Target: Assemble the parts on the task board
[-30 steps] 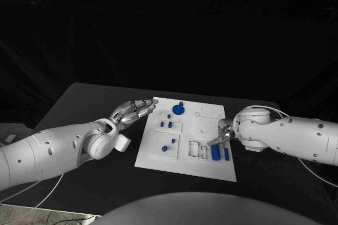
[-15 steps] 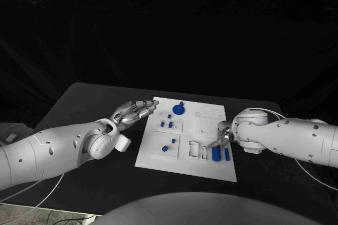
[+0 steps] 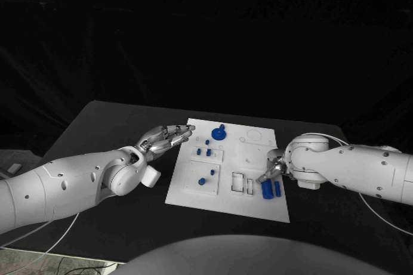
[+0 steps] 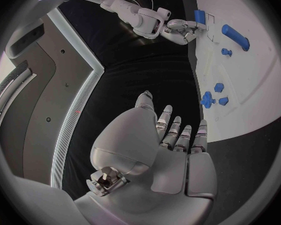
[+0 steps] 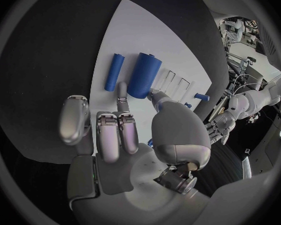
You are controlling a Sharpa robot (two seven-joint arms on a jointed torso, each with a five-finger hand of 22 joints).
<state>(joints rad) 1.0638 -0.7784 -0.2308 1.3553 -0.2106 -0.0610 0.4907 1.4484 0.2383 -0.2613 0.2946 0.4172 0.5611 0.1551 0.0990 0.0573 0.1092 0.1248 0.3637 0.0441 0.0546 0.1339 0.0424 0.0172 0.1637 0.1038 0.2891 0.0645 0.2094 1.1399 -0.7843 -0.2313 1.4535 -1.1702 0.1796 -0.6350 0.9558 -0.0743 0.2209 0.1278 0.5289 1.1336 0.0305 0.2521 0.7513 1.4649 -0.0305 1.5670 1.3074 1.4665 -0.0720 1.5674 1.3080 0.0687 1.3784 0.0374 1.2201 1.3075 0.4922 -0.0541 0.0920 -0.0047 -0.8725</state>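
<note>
At frame centre, head view: task board on table; left hand hovers beside it, fingers apart, empty | left wrist view: small blue parts lie unobstructed | right wrist view: right hand, fingers closed, gripping thick blue cylinder; thin cylinder crowds beside.

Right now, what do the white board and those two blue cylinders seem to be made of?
The task board looks like matte white plastic: flat, even, no glare. The blue cylinders, thick and thin, look like smooth plastic with a faint sheen, possibly printed. I can't be sure of either.
</note>
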